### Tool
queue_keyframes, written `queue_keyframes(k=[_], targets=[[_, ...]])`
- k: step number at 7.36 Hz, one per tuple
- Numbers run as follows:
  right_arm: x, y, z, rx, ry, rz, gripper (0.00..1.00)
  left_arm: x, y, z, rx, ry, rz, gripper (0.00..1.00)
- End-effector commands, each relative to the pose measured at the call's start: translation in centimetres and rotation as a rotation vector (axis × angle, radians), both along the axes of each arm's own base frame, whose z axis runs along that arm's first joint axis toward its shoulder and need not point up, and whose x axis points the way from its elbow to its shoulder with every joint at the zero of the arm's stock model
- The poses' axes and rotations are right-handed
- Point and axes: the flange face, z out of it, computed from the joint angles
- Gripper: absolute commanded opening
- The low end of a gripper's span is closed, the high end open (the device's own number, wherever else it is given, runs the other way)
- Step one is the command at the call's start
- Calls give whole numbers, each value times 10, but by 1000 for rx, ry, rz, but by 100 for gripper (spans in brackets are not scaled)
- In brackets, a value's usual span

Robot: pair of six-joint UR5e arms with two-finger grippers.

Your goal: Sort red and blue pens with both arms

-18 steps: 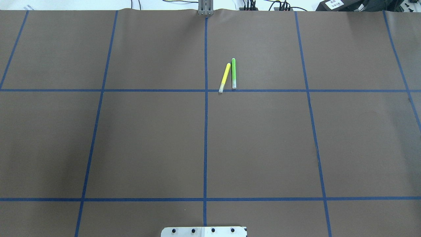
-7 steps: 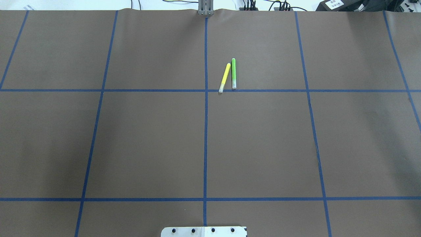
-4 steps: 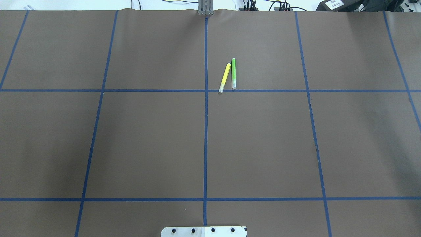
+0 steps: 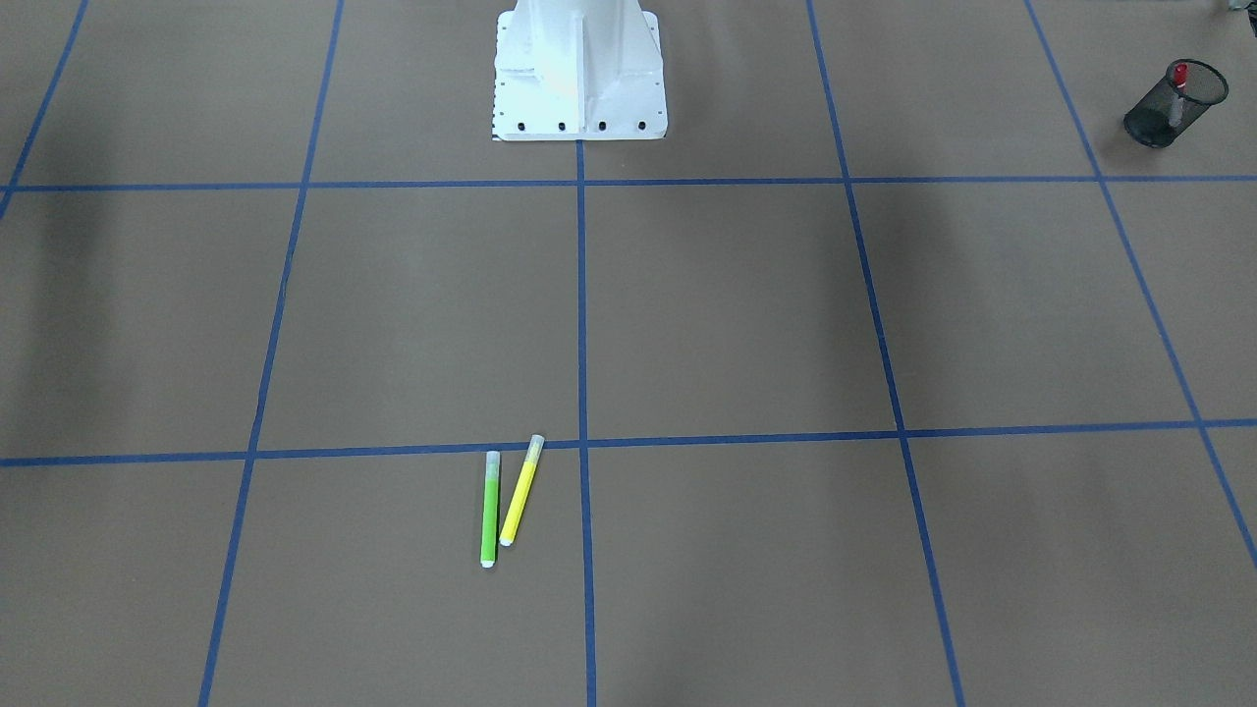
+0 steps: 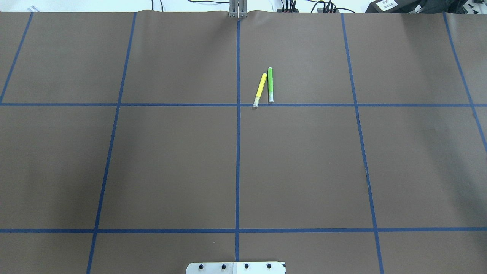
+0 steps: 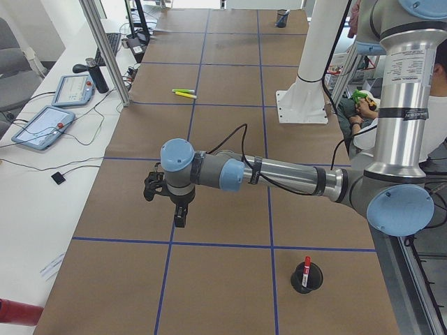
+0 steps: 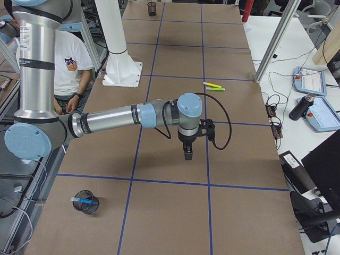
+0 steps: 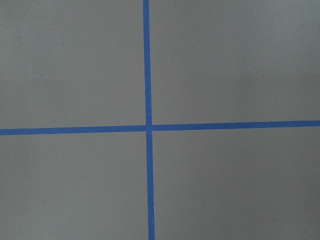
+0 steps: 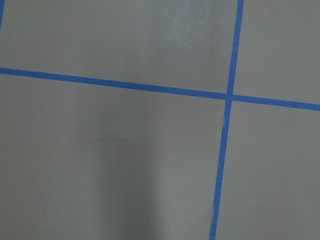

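Observation:
The red pen (image 4: 1179, 76) stands in a black mesh cup (image 4: 1169, 116) at the table's end on my left; the exterior left view shows this red pen (image 6: 306, 268) in its cup (image 6: 305, 282) too. The blue pen (image 7: 83, 200) lies in another mesh cup (image 7: 87, 206) at the opposite end. My left gripper (image 6: 179, 220) hangs over bare mat, away from its cup. My right gripper (image 7: 188, 154) also hangs over bare mat. Both show only in side views, so I cannot tell whether they are open or shut. The wrist views hold only mat and tape.
A green marker (image 5: 270, 85) and a yellow marker (image 5: 260, 90) lie side by side near the far middle. The white pedestal (image 4: 578, 74) stands at the robot's side. A person (image 7: 69, 62) sits beside the pedestal. Tablets and cables lie along the operators' edge.

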Motion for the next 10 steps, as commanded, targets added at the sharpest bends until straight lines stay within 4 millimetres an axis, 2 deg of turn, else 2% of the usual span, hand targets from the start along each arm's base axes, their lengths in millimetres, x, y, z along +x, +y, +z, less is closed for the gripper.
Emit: queue_keyframes(k=[1,4,10], targets=[[0,0,0,1,-2,0,100,0,-1,3,-2,-5,3,100],[0,0,-1,2,-2,0,100,0,-5,-4,29,-4,3,100],[-1,1,-2,0,-14,-1,100,0,-2,1,44,-4,2,100]])
